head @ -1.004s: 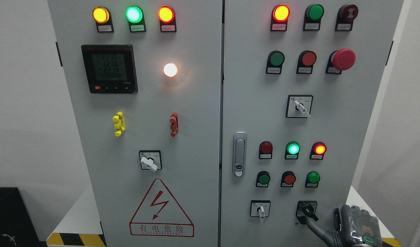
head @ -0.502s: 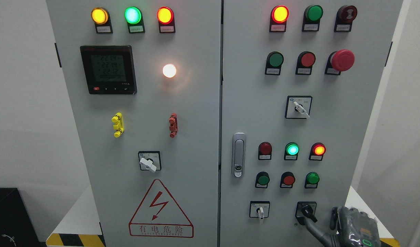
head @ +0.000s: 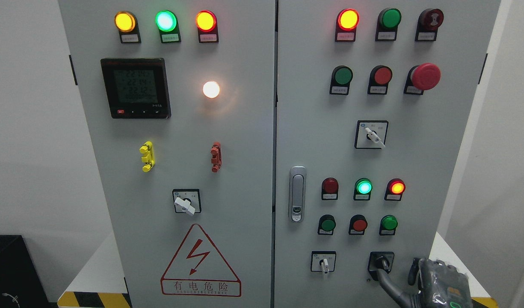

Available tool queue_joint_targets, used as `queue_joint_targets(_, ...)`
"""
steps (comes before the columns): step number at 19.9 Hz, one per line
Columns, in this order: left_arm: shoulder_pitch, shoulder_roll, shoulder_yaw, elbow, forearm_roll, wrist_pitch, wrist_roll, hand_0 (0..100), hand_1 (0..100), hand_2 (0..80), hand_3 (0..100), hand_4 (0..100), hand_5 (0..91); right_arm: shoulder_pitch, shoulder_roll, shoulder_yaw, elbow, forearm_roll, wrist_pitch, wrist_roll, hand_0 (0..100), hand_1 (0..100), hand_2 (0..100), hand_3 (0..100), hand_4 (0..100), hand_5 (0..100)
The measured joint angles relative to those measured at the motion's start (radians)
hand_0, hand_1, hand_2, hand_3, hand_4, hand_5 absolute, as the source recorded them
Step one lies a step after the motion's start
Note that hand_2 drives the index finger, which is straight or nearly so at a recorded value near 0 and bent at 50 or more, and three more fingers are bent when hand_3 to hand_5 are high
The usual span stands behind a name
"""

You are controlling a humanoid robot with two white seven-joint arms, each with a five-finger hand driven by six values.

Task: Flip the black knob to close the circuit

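Fingers [head: 383, 273] of the right hand [head: 441, 284] reach up from the lower right corner of the head view, and one long grey finger lies against the black knob [head: 381, 261], touching its lower side. The other fingers curl loosely beside the wrapped palm, to the right of that finger; whether the knob is truly pinched or only pressed cannot be told from this angle. The black knob sits in its square plate at the bottom of the right cabinet door [head: 415, 162], just above the fingertip, its handle pointing down and to the right.

Left of the fingers, on the same row, stands a white switch [head: 324, 263] with its handle hanging straight down. Above the fingers runs a row of three buttons [head: 358, 224], green, red and green, and above those a row of three lamps [head: 363, 187], of which the middle glows green and the right glows red. Higher still is another white switch [head: 373, 135], and near the top a large red mushroom button [head: 424, 77].

Far to the left of the fingers, on the left cabinet door [head: 244, 171], are a meter with a lit screen [head: 135, 87], a glowing white lamp [head: 211, 89], and a red warning triangle [head: 200, 261] at the bottom. A door latch [head: 297, 193] sits up and to the left of the fingers.
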Motion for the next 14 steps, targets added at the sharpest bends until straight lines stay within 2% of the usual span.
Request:
queue_joint_targets(4,0.000,0.000,0.000,0.000,0.000,0.000,0.000,0,0,0.0,0,0,0.0,0.024,0.000,0.022,-0.010,-0.030,-0.002,0.005,0,13,76,93,75,74)
queue_joint_targets(9,0.000,0.000,0.000,0.000,0.000,0.000,0.000,0,0,0.0,0,0,0.0,0.076,0.000,0.050,-0.040,-0.065,-0.013,-0.041,0,13,73,91,75,73)
queue_joint_targets(14,0.000,0.000,0.000,0.000,0.000,0.000,0.000,0,0,0.0,0,0,0.0,0.142,0.002,0.067,-0.080,-0.128,-0.063,-0.077,0,13,66,86,72,68)
